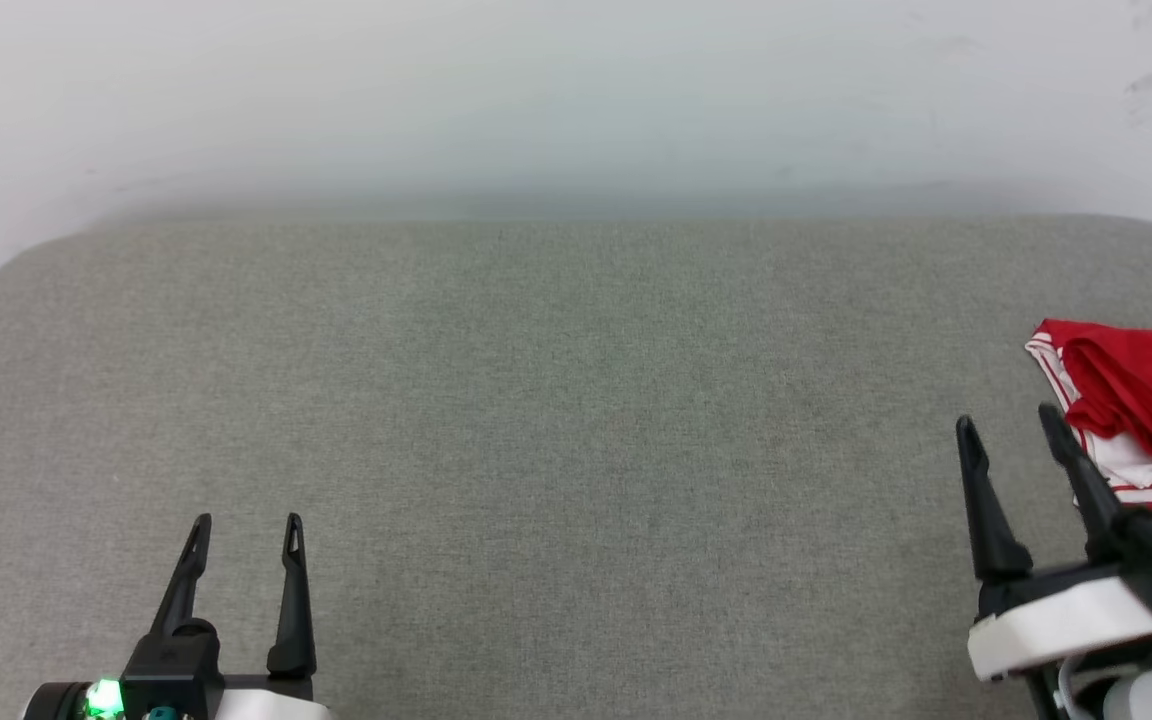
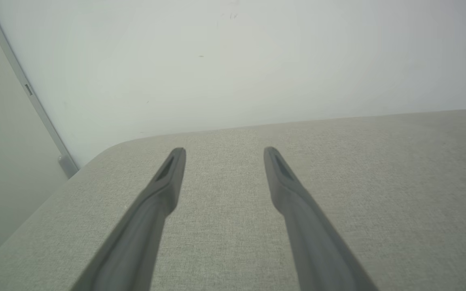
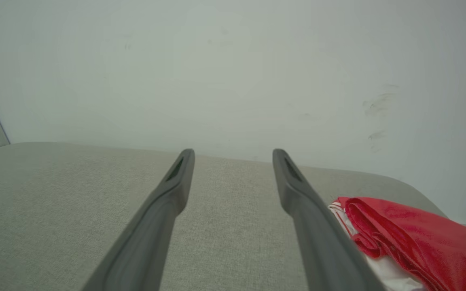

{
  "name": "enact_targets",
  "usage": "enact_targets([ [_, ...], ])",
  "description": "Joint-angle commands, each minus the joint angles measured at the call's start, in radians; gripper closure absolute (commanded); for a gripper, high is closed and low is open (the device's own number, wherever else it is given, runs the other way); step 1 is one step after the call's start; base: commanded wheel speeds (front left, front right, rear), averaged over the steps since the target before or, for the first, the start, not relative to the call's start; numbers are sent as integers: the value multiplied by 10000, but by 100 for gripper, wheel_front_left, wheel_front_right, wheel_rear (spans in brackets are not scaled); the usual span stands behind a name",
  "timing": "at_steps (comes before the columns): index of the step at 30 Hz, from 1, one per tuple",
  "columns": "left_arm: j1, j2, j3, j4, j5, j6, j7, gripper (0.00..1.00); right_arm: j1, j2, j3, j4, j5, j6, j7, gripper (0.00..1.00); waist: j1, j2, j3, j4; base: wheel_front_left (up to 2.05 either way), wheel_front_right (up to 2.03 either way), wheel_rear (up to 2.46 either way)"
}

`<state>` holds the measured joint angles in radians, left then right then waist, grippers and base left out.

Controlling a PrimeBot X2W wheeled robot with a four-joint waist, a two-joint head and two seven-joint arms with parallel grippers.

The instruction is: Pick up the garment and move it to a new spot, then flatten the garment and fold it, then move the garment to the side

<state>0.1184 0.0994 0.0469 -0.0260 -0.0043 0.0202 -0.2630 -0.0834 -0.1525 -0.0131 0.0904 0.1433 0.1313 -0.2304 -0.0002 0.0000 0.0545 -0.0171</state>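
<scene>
One grey fabric-covered bench (image 1: 536,400) spreads below my head camera, backed by one pale wall (image 1: 576,100). One garment (image 1: 1146,400), a red jersey with white, red-striped trim, lies bunched in soft rolls at the bench's far right edge and runs out of frame. It is not spread flat, and no lettering shows. It lies just beside my right gripper (image 1: 1006,418); whether the nearer finger touches the cloth I cannot tell. By my judgement the scene fits two stages: a jersey heaped and waiting to be lifted and spread, or one loosely folded and already set to the side. The rumpled rolls do not settle which. Two grippers hover over the near edge, with my left gripper (image 1: 247,520) well apart from the cloth. There are four dark fingers (image 1: 288,590) in all, each pair spread apart and holding nothing.
</scene>
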Motion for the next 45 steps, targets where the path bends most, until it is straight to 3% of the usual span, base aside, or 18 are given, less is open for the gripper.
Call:
enact_targets([
  [1,129,-23,-58,29,-43,-53,-21,0,414,135,1,5,-52,-12,-107,0,2,0,-220,109,0,0,0],
  [14,402,-85,-348,125,-256,-451,-21,0,1727,750,-280,-123,-188,-12,-318,0,2,0,-626,271,0,0,0],
  [27,464,-154,-267,292,-344,-686,-21,0,1954,943,-285,-37,-246,-12,-342,0,2,0,-745,283,0,0,0],
  [28,400,-150,-301,287,-354,-649,0,100,1876,903,-289,-30,-204,0,-320,100,2,0,-746,283,0,0,0],
  [33,375,-190,-323,759,-549,-654,110,100,1936,916,-264,349,-10,4,-282,100,2,0,-746,283,0,0,0],
  [45,-136,-246,-129,1117,-3455,-818,801,100,1504,861,-317,562,2826,2,346,100,2,0,-720,271,0,0,0],
])
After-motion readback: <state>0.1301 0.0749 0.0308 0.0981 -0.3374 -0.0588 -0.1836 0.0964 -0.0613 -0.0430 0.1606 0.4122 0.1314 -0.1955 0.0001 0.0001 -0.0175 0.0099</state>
